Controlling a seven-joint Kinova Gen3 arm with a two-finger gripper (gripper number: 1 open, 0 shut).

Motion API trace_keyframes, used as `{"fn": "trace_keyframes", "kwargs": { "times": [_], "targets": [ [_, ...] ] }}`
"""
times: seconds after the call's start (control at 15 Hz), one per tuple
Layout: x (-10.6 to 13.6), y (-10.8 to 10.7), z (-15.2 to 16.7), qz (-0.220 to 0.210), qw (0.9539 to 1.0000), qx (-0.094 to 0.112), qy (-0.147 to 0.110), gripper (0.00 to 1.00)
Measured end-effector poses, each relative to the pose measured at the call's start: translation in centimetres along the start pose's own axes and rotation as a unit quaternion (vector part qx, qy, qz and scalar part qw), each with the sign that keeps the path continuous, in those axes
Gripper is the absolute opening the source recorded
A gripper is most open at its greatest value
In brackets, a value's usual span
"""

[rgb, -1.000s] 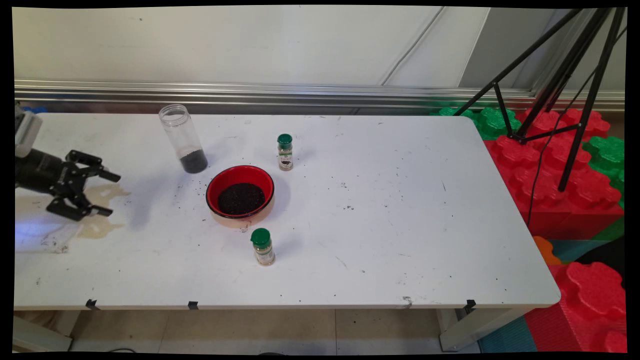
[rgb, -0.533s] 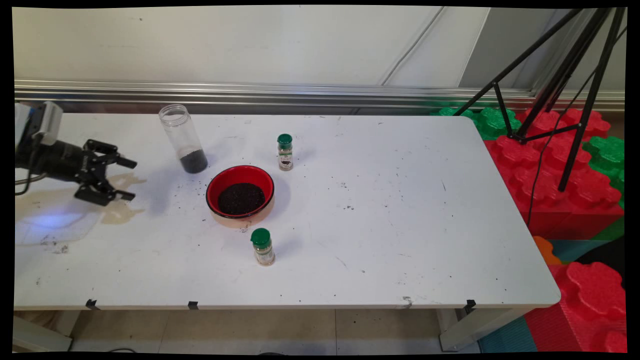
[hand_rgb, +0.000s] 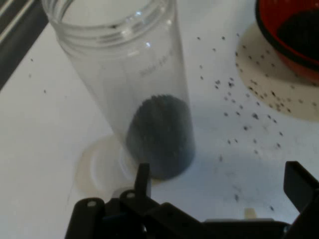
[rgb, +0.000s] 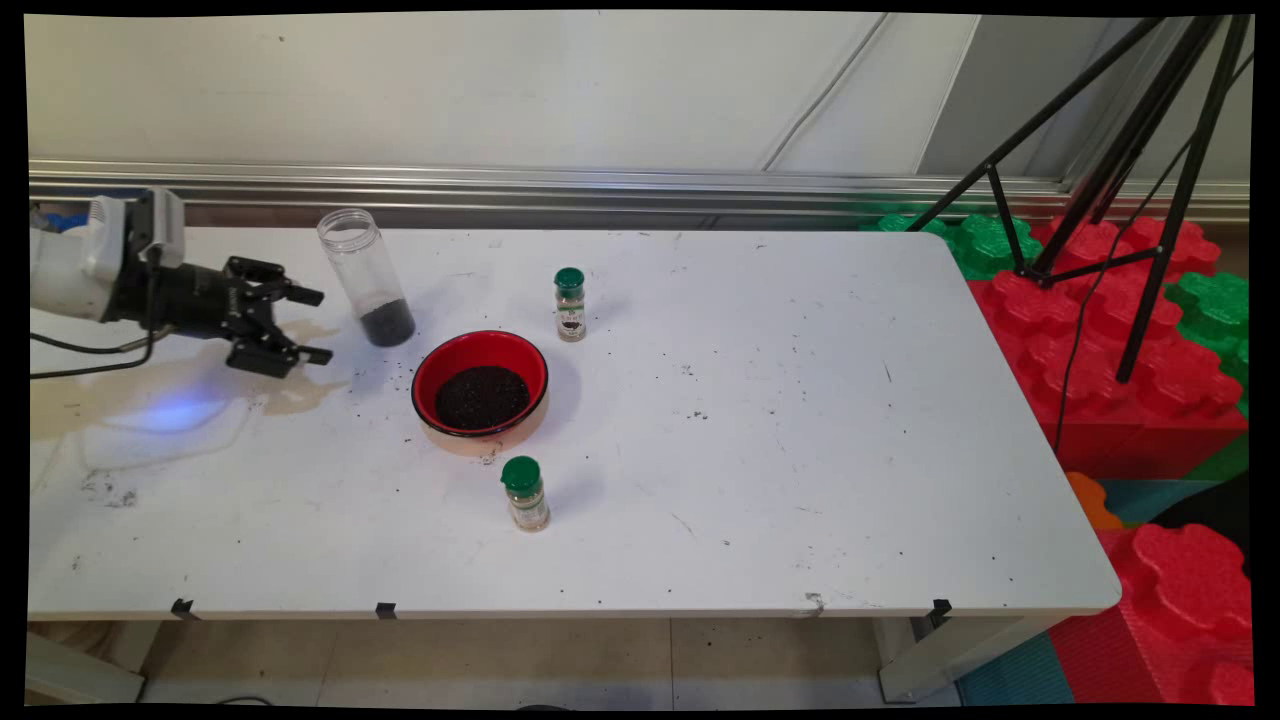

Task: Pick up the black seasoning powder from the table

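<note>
My pincer (rgb: 314, 325) hung low over the left part of the desk (rgb: 780, 450), its two fingers spread apart and holding nothing, pointed toward the one clear plastic jar (rgb: 365, 277) just to its right, with a small gap between them. The jar stood upright, lidless, with a dark layer of granules at its bottom. Right of the jar and nearer the front sat one red bowl (rgb: 481, 385) filled with the same dark granules. I counted two small spice bottles with green caps: one (rgb: 570, 304) behind the bowl to its right, one (rgb: 525, 493) in front of it, both upright and apart from the bowl.

The white desk was scuffed, with dark specks scattered between jar and bowl and a pale brownish shadow (rgb: 290, 395) below the pincer. Behind it ran a metal rail along a pale wall; to the right lay red and green foam blocks (rgb: 1120, 330) and one black tripod (rgb: 1110, 160).

My hand view showed the jar (hand_rgb: 137, 79) close up between the open fingers (hand_rgb: 299, 184), the bowl's rim (hand_rgb: 279, 40) at the upper right, and the specks on the desk (hand_rgb: 40, 149); neither spice bottle appeared there.
</note>
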Motion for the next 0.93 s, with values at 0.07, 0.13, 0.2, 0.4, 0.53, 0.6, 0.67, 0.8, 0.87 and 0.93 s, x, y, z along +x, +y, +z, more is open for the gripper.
{"fn": "trace_keyframes", "kwargs": {
  "times": [0.07,0.13,0.2,0.4,0.53,0.6,0.67,0.8,0.87,0.93],
  "targets": [
    [0.0,-0.1,0.7,-0.001,1.0000,0.004,0.007,1.00],
    [-0.1,-0.1,1.2,-0.003,0.9999,0.008,0.013,1.00],
    [-0.1,-0.1,1.7,-0.004,0.9997,0.011,0.019,1.00],
    [-0.3,-0.3,3.3,-0.008,0.9990,0.023,0.037,1.00],
    [-0.4,-0.4,4.0,-0.010,0.9985,0.029,0.046,1.00],
    [-0.4,-0.4,4.3,-0.010,0.9983,0.031,0.049,1.00],
    [-0.5,-0.5,4.7,-0.011,0.9979,0.034,0.054,1.00],
    [-0.7,-0.6,5.7,-0.014,0.9970,0.042,0.063,1.00],
    [-0.7,-0.7,6.0,-0.016,0.9966,0.045,0.067,1.00],
    [-0.8,-0.7,6.3,-0.016,0.9963,0.047,0.070,1.00]
  ]
}}
